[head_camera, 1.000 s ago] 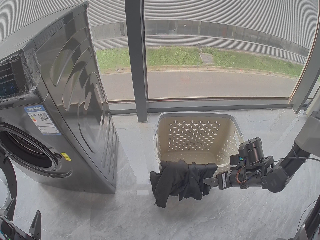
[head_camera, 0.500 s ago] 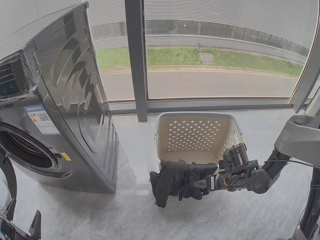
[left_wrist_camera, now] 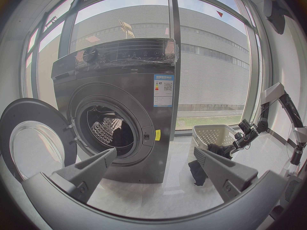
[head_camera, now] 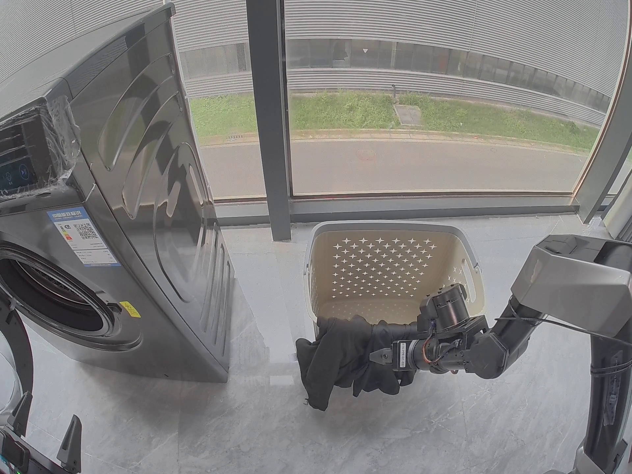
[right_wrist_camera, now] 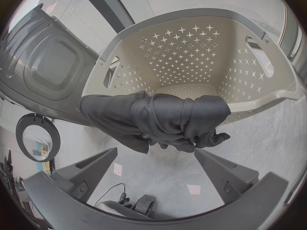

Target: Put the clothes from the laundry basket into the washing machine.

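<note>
A dark grey garment [head_camera: 342,357] hangs over the front rim of the cream laundry basket [head_camera: 388,232], partly inside and partly down the outside. My right gripper [head_camera: 376,357] is level with that rim, open, its fingertips right at the cloth. In the right wrist view the garment [right_wrist_camera: 153,118] lies just beyond the spread fingers [right_wrist_camera: 96,163], and nothing is gripped. The washing machine [head_camera: 131,166] stands on the left with its drum opening [left_wrist_camera: 108,131] uncovered and its door [left_wrist_camera: 35,138] swung aside. My left gripper [left_wrist_camera: 154,150] is open, low in front of the machine.
The basket [right_wrist_camera: 179,16] sits on a pale marble floor [head_camera: 395,429] close to the window wall and a dark pillar [head_camera: 270,133]. Something dark lies inside the drum. Bare floor separates machine and basket.
My right arm has moved left along the basket's front rim, bringing the open gripper from beside the garment to its folds. The garment, basket and left arm have not moved.
</note>
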You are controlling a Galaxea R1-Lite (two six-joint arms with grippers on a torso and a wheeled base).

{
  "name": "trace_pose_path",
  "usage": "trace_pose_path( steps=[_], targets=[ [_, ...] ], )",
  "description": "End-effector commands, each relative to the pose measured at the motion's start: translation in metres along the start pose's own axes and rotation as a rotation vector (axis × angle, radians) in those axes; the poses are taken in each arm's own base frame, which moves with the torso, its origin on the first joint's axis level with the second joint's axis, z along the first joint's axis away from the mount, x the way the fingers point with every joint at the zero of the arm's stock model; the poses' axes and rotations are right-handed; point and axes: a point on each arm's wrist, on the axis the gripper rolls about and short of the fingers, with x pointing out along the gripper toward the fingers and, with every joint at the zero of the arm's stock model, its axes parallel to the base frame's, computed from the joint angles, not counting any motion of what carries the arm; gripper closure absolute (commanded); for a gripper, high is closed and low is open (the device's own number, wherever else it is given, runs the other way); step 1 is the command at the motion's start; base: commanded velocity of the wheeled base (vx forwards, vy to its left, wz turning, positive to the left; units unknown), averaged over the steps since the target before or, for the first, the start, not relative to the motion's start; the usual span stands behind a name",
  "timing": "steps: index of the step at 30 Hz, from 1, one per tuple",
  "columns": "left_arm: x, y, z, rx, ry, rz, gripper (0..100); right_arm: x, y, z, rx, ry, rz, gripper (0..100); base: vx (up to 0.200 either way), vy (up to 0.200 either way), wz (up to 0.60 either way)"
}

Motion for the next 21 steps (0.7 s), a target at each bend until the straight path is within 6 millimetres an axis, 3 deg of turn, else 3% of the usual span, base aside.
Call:
trace_pose_path(
  steps=[1, 9, 10, 21],
  targets=[
    [-0.0002, 0.0001, -0.0043, 0.000, -0.002, 0.000, 0, 0.0131, -0.0010, -0.0009, 0.009, 0.006, -0.002, 0, 0.000, 0.000, 0.00],
    [-0.0002, 0.0001, -0.0043, 0.000, -0.002, 0.003, 0, 0.0191, -0.0009, 0.0032, 0.019, -0.011, 0.002, 0, 0.000, 0.000, 0.00],
    [-0.0002, 0.0001, -0.0043, 0.000, -0.002, 0.003, 0, 0.0195, -0.0006, 0.0038, 0.019, -0.016, 0.004, 100, 0.000, 0.000, 0.00],
    [-0.0002, 0.0001, -0.0043, 0.000, -0.002, 0.003, 0, 0.0146, 0.0013, 0.0044, 0.018, -0.039, 0.020, 100, 0.000, 0.000, 0.00]
  ],
)
